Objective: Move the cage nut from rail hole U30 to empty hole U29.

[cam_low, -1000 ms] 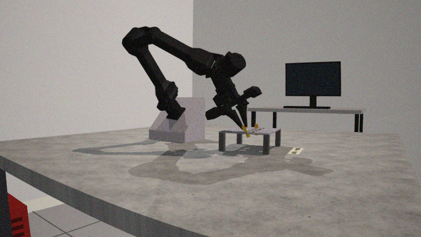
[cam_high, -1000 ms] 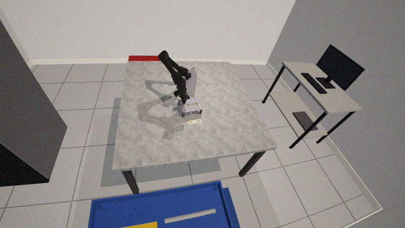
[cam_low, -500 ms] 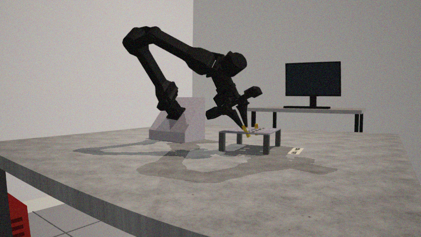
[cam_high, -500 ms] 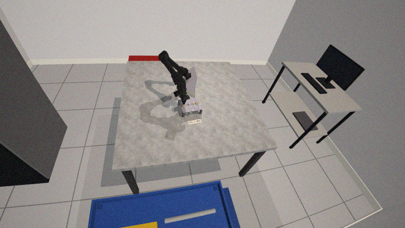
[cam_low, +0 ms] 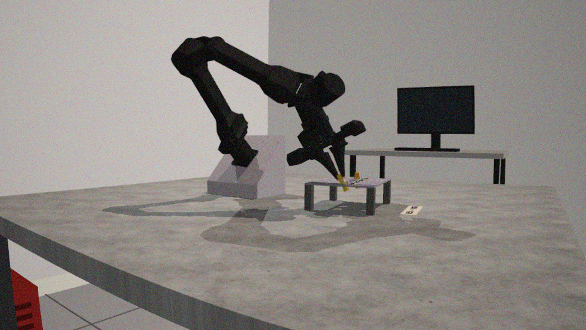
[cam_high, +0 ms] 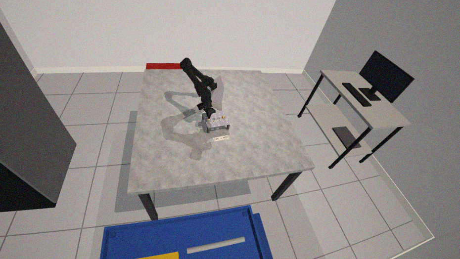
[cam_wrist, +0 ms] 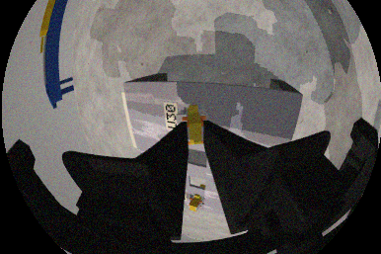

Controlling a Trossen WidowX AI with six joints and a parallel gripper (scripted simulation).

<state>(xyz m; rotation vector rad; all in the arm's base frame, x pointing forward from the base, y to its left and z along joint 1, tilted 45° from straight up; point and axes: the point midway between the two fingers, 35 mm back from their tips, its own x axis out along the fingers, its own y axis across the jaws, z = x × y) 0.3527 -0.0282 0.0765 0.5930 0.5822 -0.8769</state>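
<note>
The rail plate (cam_high: 220, 124) (cam_low: 319, 182) (cam_wrist: 268, 111) stands on short legs on the table. My gripper (cam_high: 209, 117) (cam_wrist: 194, 127) is shut on a yellow cage nut (cam_low: 341, 178) (cam_wrist: 194, 132), beside the printed U30 label (cam_wrist: 171, 116). In the exterior view this nut is tilted and shows above and below the plate's edge line. Orange wings stick out on both sides of it in the wrist view. The other yellow nut (cam_high: 223, 117) (cam_low: 356, 175) (cam_wrist: 195, 203) sits apart on the plate. Hole U29 cannot be made out for certain, and the fingers hide part of the plate.
A small printed card (cam_high: 220, 138) (cam_low: 411, 210) lies on the table (cam_high: 244, 154) (cam_low: 475, 266) beside the rail. The arm's pale base block (cam_low: 272, 166) stands behind the rail. A blue bin (cam_high: 149, 239) is on the floor before the table, and a desk with a monitor (cam_high: 386, 76) (cam_low: 435, 110) stands beyond.
</note>
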